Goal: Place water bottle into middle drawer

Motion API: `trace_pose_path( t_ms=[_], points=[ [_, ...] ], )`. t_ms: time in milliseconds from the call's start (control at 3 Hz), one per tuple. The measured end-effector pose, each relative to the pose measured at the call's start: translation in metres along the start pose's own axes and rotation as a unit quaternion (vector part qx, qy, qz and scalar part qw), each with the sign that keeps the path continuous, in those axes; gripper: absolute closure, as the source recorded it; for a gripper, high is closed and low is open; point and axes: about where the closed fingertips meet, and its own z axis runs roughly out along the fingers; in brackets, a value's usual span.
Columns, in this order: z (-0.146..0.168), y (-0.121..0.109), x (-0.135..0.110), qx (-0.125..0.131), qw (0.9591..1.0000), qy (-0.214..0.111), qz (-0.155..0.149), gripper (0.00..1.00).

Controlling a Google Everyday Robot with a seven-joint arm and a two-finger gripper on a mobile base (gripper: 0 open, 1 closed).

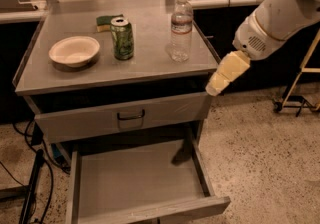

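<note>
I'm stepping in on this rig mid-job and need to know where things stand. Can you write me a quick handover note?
The claw holds nothing and hangs just off the cabinet's right front corner, apart from the bottle.
The water bottle stands upright and capped on the cabinet top, right of the green can.
The middle drawer is pulled out, its bottom bare.
Done: drawer open.
Left: grasp the bottle, lower it into the drawer, release.

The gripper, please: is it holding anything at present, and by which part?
Nothing is held. The gripper hangs right of the cabinet top, apart from the water bottle, which stands upright on it.
</note>
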Motion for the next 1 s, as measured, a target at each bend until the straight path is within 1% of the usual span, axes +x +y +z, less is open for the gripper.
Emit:
trace_pose_path(
  t_ms=[333, 1000],
  points=[
    [0.0297, -0.0246, -0.0077, -0.001, 0.9983, -0.025, 0.053, 0.00],
    [0.0321, -0.0231, -0.0086, -0.006, 0.9981, -0.027, 0.055, 0.00]
  ],
)
